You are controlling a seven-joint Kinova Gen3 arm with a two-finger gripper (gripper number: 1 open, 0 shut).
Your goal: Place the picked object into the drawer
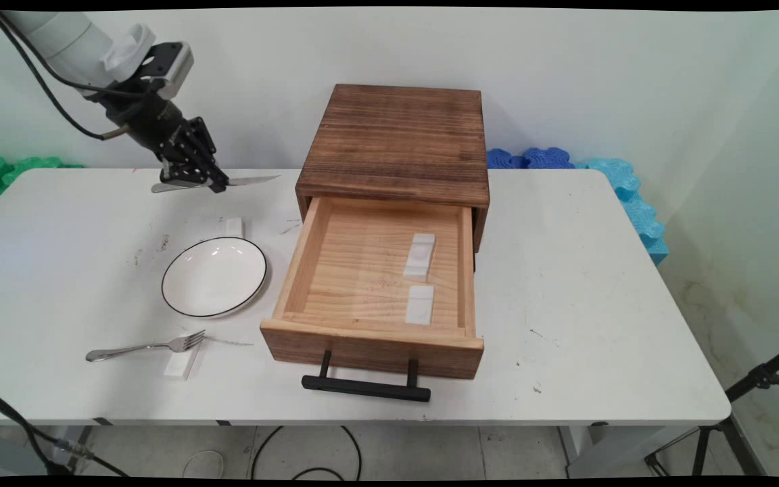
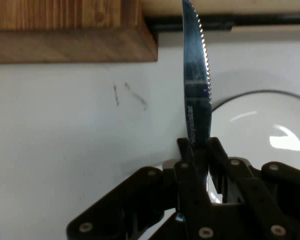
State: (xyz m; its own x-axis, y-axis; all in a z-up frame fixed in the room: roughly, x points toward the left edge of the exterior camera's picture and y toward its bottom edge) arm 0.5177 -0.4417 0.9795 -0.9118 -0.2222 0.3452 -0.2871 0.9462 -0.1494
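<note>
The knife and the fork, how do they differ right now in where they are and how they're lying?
The knife is clamped in the gripper and held level above the table's far left; the fork lies free on the table near the front edge. The knife's serrated blade points toward the wooden drawer box; the fork's tines rest on a small white block. Both are silver metal cutlery.

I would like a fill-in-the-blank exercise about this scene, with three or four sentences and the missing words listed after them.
1. The end effector is shut on a ____ with a serrated blade.
2. The wooden drawer stands pulled ____.
3. Inside the drawer lie ____ small white blocks.
4. On the table, the fork rests its tines on a white block, nearer the camera than the white ____ with a black rim.

Missing words: knife; open; two; plate
</note>
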